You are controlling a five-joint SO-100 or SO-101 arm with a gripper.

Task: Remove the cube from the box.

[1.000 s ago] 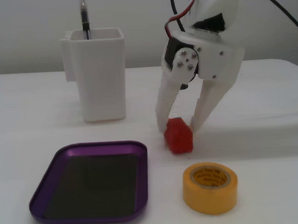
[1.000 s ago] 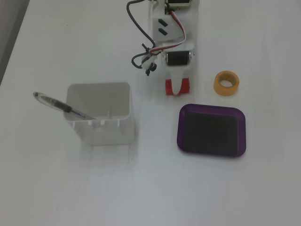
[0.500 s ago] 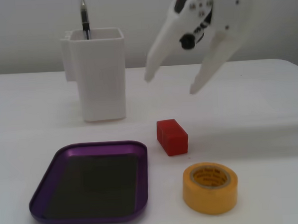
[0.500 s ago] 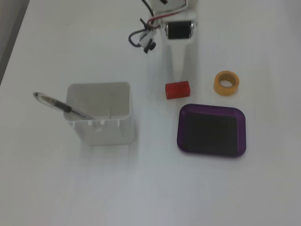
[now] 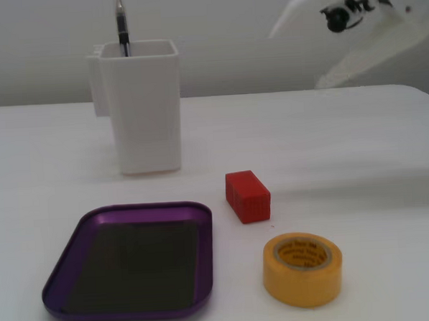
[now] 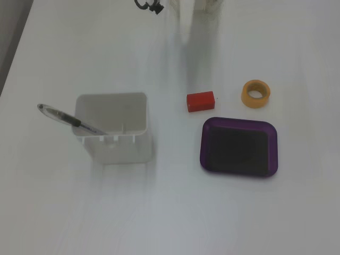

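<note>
The red ridged cube lies on the white table, outside the purple box and just right of its far corner. In a fixed view from above the cube lies just beyond the box, apart from its rim. The box holds nothing; its dark bottom is bare. My white gripper is blurred and raised at the top right, far above and behind the cube. Its two jaws stand apart and hold nothing. In the view from above only a blurred bit of the arm shows at the top edge.
A tall white square container with a pen in it stands behind the box. A yellow tape roll lies on the table just in front and to the right of the cube.
</note>
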